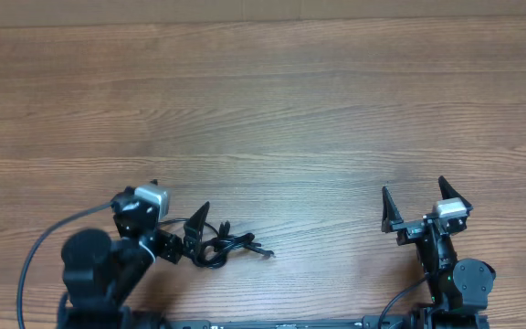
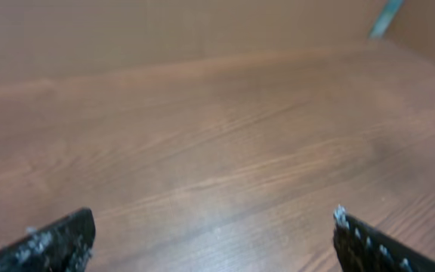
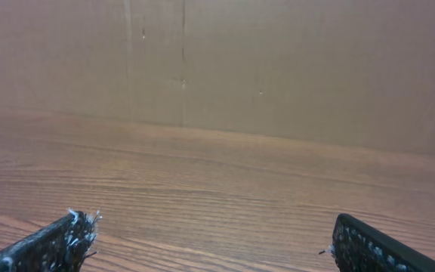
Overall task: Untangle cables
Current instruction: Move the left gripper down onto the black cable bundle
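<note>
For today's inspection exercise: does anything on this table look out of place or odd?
Only the cables: they lie in a tangled black clump at the near edge of the table, close by the left gripper, with loops crossing and one end trailing right. Nothing looks spilled or broken.

Cables [image 1: 227, 245] on table [image 1: 290, 110], just beside left end effector [image 1: 179, 197], right end effector [image 1: 415, 188] well apart.

You are looking at a lab-style test bench. Only a wood-grain table [image 1: 263, 110] and a plain brown backboard [image 3: 278, 68] show it.
</note>
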